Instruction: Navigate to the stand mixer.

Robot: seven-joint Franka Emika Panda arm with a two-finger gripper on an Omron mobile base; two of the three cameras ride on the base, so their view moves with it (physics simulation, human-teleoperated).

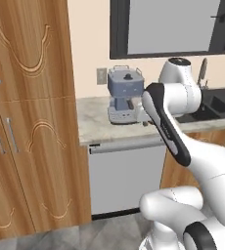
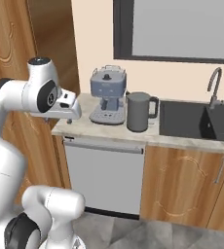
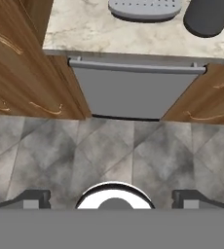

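Note:
The stand mixer is out of view. My arm is folded in front of a marble counter [image 1: 92, 122], with the hand held at counter-edge height and pointing down. My gripper [image 2: 68, 119] hangs back from the counter, in front of the dishwasher's middle. In the hand view the gripper [image 3: 113, 198] is open, its two dark fingertips [image 3: 36, 197] spread wide with nothing between them, over the grey tiled floor.
A boxy blue-grey coffee machine [image 1: 125, 95] and a dark grey kettle [image 2: 139, 112] stand on the counter. A steel dishwasher front [image 2: 104, 177] sits below. Tall wooden cabinets [image 1: 31, 122] rise on the left. A black sink [image 2: 201, 121] with faucet [image 2: 214, 82] lies to the right.

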